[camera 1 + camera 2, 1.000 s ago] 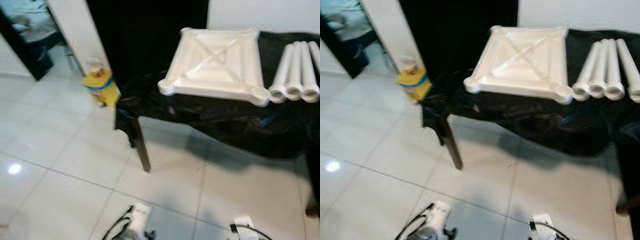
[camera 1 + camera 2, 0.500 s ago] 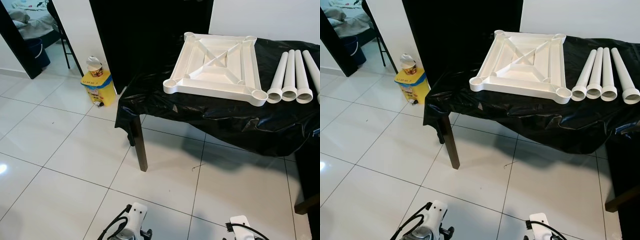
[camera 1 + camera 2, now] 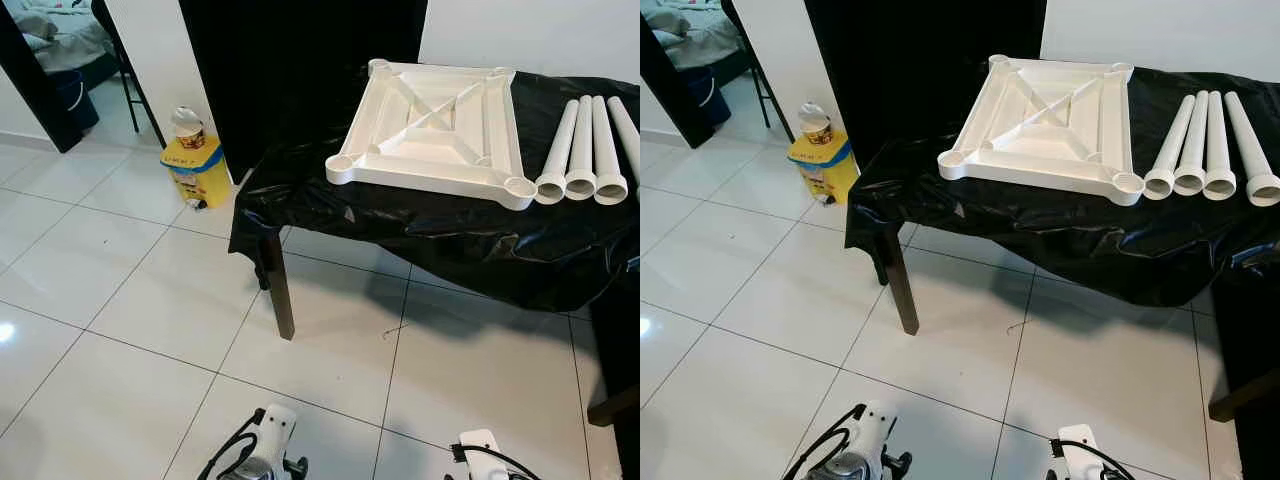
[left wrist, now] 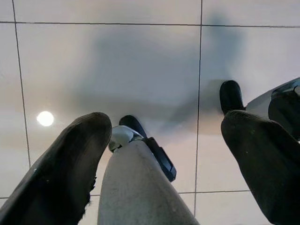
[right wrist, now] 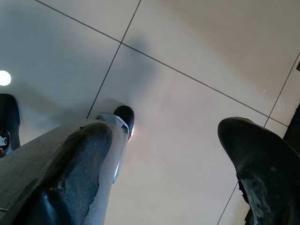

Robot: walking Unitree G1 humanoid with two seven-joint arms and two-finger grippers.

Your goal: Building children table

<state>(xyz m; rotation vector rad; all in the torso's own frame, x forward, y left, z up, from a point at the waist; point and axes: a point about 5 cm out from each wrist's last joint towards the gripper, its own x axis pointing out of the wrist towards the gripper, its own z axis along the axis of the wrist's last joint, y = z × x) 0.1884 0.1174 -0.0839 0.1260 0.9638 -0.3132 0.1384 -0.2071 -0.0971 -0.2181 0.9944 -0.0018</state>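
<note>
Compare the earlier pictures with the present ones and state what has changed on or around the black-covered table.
Only the camera and the grippers moved: the blurred view has steadied and shifted slightly. The white tabletop still lies upside down on the black-covered table with the four white leg tubes beside it, and the yellow bin stays on the floor. Both grippers still hang open, holding nothing.

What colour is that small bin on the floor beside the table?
Yellow, with a blue band: the small bin shows best in the left eye view.
</note>
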